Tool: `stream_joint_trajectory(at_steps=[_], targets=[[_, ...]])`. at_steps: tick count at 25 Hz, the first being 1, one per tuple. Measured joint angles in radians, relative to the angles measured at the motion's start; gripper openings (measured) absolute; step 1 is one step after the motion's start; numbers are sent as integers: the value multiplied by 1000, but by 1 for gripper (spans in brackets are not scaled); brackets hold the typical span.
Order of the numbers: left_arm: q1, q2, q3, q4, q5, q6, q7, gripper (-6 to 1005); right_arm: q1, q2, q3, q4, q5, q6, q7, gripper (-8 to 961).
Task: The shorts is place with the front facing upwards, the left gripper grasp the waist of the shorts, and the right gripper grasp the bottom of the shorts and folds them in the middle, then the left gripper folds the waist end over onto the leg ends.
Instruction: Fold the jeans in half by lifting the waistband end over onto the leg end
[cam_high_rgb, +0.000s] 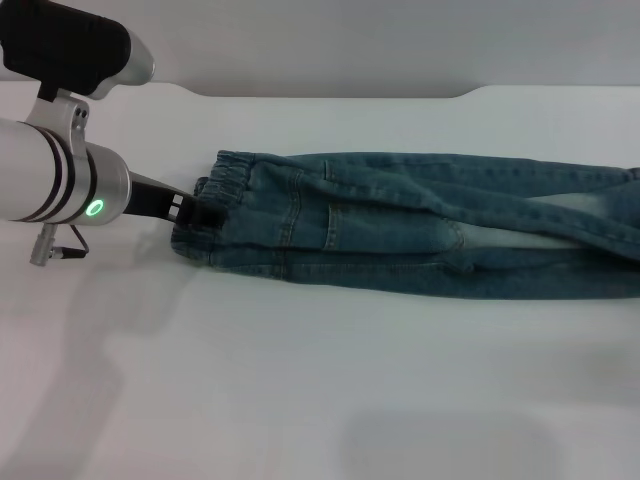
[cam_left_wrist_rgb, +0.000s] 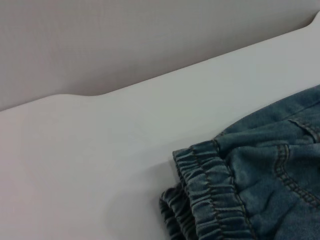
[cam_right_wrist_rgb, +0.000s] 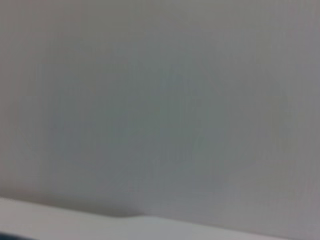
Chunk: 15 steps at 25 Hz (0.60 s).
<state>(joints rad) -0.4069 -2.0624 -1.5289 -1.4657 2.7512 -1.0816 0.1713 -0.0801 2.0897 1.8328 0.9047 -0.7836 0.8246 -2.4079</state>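
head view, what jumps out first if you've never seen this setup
The shorts dominate: blue denim already folded lengthwise into a long strip across the white table, running off the picture's right edge. At their left end the left gripper meets the puckered waist, its silver arm showing a green light. The right gripper is not in the head view.

No readable text or labels.

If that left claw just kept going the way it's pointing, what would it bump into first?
The left claw points mostly down at the table, tilted toward the robot's right, and already sits at the waist of the shorts. That puckered band is likely first, then the table beneath it.
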Motion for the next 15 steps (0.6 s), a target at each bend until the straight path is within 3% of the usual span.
stream_joint_trajectory(at_steps=[11,15], targets=[[-11,-2,4,10,-1,-10,-9,854,-12,1,-33,-75,164,65,-85,677],[-26,0,1,13,-1,-35,-9,854,-6,0,-48,-91,165,67,-88,479]])
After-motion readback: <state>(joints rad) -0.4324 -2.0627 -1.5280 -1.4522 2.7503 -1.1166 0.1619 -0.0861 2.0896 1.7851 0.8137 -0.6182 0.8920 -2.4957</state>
